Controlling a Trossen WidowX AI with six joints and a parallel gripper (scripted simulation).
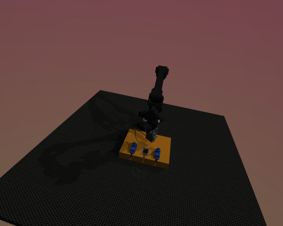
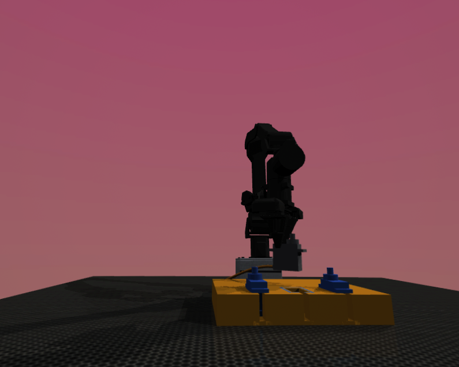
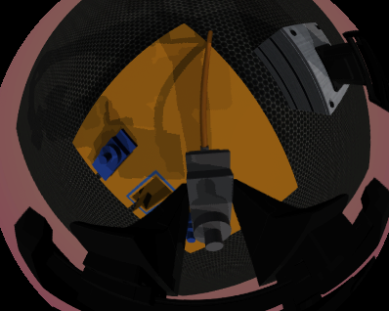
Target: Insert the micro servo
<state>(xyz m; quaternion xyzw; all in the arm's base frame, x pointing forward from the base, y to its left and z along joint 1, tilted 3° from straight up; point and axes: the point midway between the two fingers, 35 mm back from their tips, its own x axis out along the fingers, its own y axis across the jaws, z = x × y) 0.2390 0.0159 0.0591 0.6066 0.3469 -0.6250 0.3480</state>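
Note:
The loose grey micro servo (image 1: 150,137) (image 2: 287,257) (image 3: 209,198) is upright above the orange deck (image 1: 163,143) (image 2: 237,310) (image 3: 253,163), output shaft up. My gripper (image 1: 150,132) (image 2: 283,243) (image 3: 209,187) is shut on its body. Air shows between servo and deck in the exterior view. The servo is behind the blue-outlined empty pocket (image 1: 145,151) (image 2: 295,290) (image 3: 153,194) and looks turned relative to it. Its orange cable (image 2: 243,272) (image 3: 204,98) runs toward the deck's back left, away from the pocket's notch (image 1: 143,158) in the front edge.
Two blue servos sit in the deck on either side of the pocket, the left one (image 1: 133,148) (image 2: 256,284) (image 3: 114,155) and the right one (image 1: 157,153) (image 2: 334,285). The grey robot base (image 2: 242,265) (image 3: 305,68) stands behind the deck on the dark mat (image 1: 126,194).

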